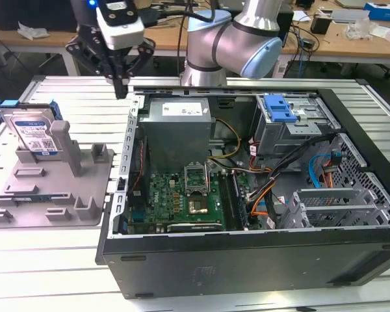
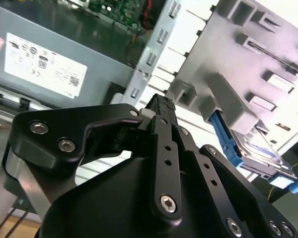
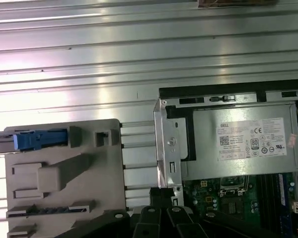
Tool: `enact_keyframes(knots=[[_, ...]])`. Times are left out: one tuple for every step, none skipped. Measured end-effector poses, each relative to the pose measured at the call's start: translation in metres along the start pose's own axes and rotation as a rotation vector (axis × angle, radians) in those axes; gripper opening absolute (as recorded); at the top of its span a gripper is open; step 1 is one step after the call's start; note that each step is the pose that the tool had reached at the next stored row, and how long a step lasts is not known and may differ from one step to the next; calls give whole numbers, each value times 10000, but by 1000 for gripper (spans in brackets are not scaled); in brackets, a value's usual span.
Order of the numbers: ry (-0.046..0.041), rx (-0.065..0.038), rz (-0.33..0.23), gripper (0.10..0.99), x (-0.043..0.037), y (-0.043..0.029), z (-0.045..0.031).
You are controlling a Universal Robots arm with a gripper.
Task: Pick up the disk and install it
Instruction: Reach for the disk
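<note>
While the arm [image 1: 247, 39] is folded low over the far side of the bench [image 1: 58, 260], the tool [image 1: 121, 84] is hung pointing straight down. Its fingers are seen pressed together with nothing between them. Just beside its tip lies the back corner of the open computer case [image 1: 247, 260], and the grey power supply [image 1: 179, 130] is set just inside that corner. A strip of bare ribbed bench is left between the case wall and the grey fixture plate [image 1: 84, 195] on the exterior view's left. The disk [image 1: 34, 133] is stood upright on edge in a slot at the plate's side away from the case. It is well apart from the tool and untouched, with its blue frame showing along the top. Open room is seen above the disk and around the plate's edges.
</note>
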State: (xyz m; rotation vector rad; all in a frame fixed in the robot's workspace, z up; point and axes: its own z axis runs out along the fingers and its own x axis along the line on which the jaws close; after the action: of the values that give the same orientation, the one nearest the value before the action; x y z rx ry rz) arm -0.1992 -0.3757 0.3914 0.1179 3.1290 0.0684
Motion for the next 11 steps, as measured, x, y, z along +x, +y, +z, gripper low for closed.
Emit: enact_keyframes(knots=[[11, 1, -1, 106, 36, 7, 2], [23, 2, -1, 106, 73, 15, 3], [35, 3, 1, 106, 106, 23, 5], [48, 4, 2, 106, 141, 31, 6], [61, 5, 1, 106, 174, 38, 7], [74, 5, 1, 106, 205, 45, 8], [103, 8, 4, 106, 270, 59, 11], [121, 10, 5, 106, 308, 68, 12], [139, 11, 4, 106, 341, 75, 13], [164, 13, 5, 106, 385, 85, 15], [183, 14, 8, 106, 419, 92, 16]])
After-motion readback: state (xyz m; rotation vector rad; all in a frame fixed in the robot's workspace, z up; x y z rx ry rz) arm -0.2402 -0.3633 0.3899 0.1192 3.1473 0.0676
